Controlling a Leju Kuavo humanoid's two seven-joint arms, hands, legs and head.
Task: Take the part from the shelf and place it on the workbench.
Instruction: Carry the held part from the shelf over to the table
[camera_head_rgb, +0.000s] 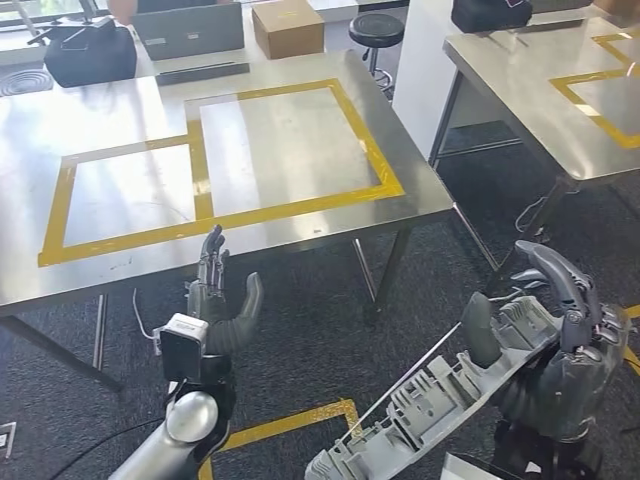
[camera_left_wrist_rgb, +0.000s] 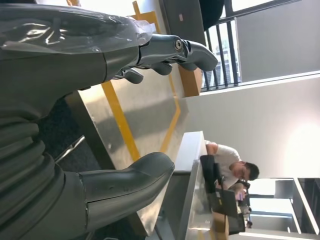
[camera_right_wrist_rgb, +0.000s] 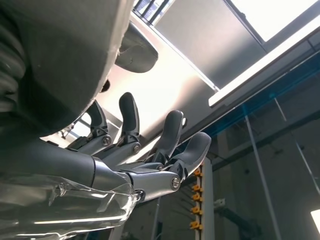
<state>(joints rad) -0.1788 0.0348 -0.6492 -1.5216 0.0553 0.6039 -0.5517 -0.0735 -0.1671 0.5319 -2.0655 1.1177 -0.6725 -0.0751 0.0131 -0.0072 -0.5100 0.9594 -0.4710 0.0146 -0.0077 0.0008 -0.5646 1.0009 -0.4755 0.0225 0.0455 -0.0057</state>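
1. Nearest to you, low on the right of the head view, the right hand (camera_head_rgb: 562, 345) grips the part (camera_head_rgb: 423, 405), a long grey moulded plastic piece with ribs and pockets. The thumb presses down on the part's top face and the fingers (camera_head_rgb: 558, 275) curl over its far end; in the right wrist view those fingers (camera_right_wrist_rgb: 166, 145) arch beside each other with small gaps between them.
2. You can see the part slanting from the hand down toward the lower middle of the picture, above the dark carpet (camera_head_rgb: 302, 330) and a yellow floor line (camera_head_rgb: 294, 422), well short of the workbench.
3. Over on the left, the left hand (camera_head_rgb: 219, 300) is raised with nothing in it: fingers straight and close together, thumb held out to the side. The left wrist view shows the same wide gap between thumb (camera_left_wrist_rgb: 124, 182) and fingers.
4. Just beyond that hand lies the front edge of the workbench (camera_head_rgb: 113, 120), a steel top marked with two rectangles of yellow tape (camera_head_rgb: 198, 170).
5. Farther back stand a cardboard box (camera_head_rgb: 287, 27), a black bag (camera_head_rgb: 90, 52) and a round stool (camera_head_rgb: 376, 30); a second steel table (camera_head_rgb: 528, 90) sits to the right.
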